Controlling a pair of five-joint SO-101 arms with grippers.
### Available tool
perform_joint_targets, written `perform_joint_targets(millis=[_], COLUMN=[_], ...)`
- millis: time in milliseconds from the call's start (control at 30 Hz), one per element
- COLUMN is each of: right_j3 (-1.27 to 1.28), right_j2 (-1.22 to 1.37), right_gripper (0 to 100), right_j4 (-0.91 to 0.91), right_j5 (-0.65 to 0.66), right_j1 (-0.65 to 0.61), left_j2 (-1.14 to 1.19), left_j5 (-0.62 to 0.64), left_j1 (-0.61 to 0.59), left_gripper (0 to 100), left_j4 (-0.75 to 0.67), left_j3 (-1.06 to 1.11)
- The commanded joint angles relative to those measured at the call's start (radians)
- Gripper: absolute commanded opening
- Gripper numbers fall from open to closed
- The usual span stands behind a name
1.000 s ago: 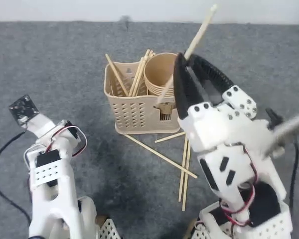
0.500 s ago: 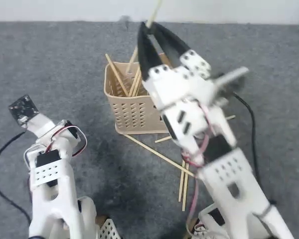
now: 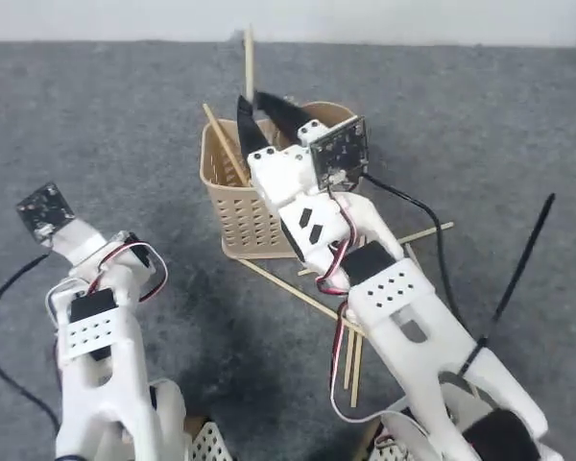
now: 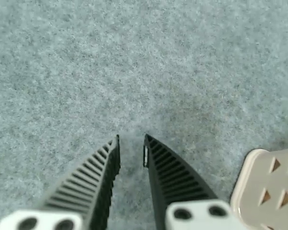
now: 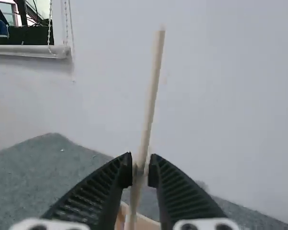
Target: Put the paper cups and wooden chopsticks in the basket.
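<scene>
The right gripper is hovering above the beige perforated plastic basket at the far middle of the grey-carpeted desk, opening around one pale wooden chopstick that is pointing almost straight up. The right arm's white body is covering much of the basket's opening, leaving just the rim of a brown paper cup showing inside on the right and several wooden chopsticks leaning inside on the left. Loose wooden chopsticks are lying crossed on the desk just near of the basket, partly under the arm. The left gripper is hanging at near left over bare carpet, fingers narrowly parted, gripping nothing.
</scene>
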Motion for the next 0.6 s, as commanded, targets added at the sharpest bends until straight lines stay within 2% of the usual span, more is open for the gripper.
perform_joint_targets(millis=[0,67,133,367,567], right_j3=[-0.012,-0.012,-0.018,-0.048,-0.054], right_j2=[-0.039,-0.088,-0.165,-0.506,-0.745], right_gripper=[10.9,9.0,8.4,8.5,8.5], right_j4=[-0.015,0.005,0.102,0.631,1.010], right_j5=[0.021,0.021,0.018,0.017,0.020], right_j1=[-0.022,-0.025,-0.025,-0.008,0.107], left_j2=[-0.002,-0.002,-0.002,-0.002,-0.002], left_j5=[-0.012,-0.012,-0.012,-0.012,-0.012], left_j1=[0.006,0.006,0.006,0.006,0.005], left_gripper=[8,8,8,8,8], left_j4=[-0.026,-0.026,-0.026,-0.026,-0.026], left_j3=[-0.008,-0.008,-0.008,-0.008,-0.007])
